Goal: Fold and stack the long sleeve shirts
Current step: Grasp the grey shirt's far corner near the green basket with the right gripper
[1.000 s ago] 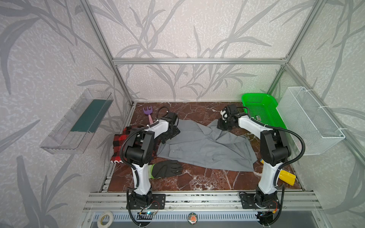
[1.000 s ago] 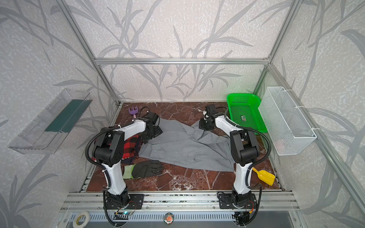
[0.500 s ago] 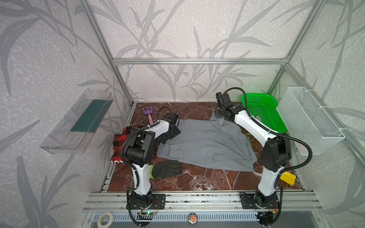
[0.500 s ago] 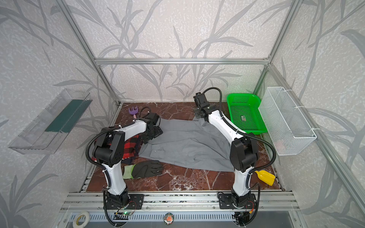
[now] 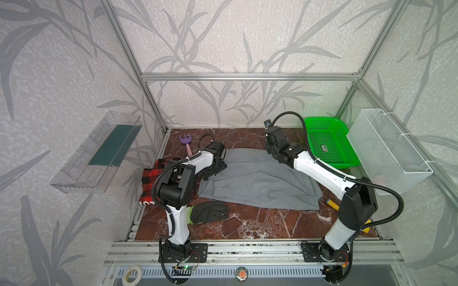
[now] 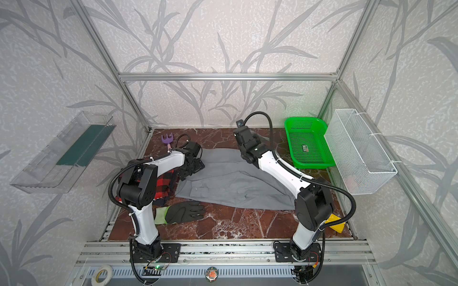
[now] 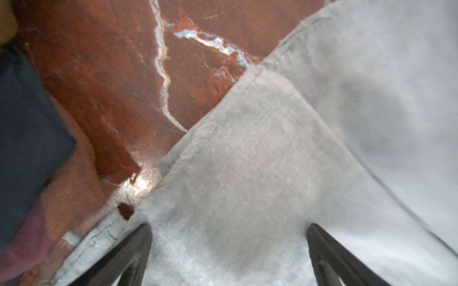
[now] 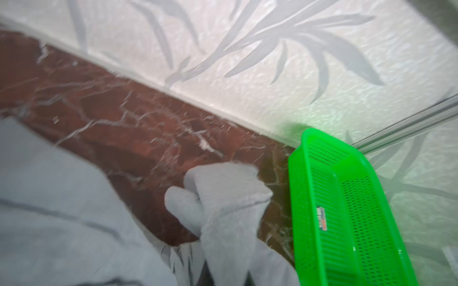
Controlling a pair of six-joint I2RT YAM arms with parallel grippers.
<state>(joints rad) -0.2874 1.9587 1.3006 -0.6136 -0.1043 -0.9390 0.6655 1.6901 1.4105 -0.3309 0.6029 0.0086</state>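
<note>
The grey long sleeve shirt (image 5: 260,183) (image 6: 230,183) lies spread over the middle of the marble floor. My right gripper (image 5: 271,146) (image 8: 226,279) is shut on a bunched fold of the grey shirt (image 8: 223,198) at its far right corner, held well above the floor beside the green basket. My left gripper (image 5: 213,170) (image 7: 229,225) hovers open over the grey shirt (image 7: 272,161) at its left edge, with a dark finger (image 7: 138,242) on each side of bare cloth. The red-and-black plaid shirt (image 5: 151,178) (image 6: 164,183) lies crumpled at the left, partly hidden by the left arm.
A green basket (image 5: 327,146) stands at the back right, with a white wire basket (image 5: 386,153) on the right wall. A black glove (image 5: 210,211) lies near the front, a purple rake (image 5: 186,142) at the back left, a yellow tool (image 5: 332,203) at the right. A clear tray (image 5: 99,153) hangs on the left wall.
My right gripper has risen with the grey cloth, and the shirt's far part now lies flatter. The left arm has not moved.
</note>
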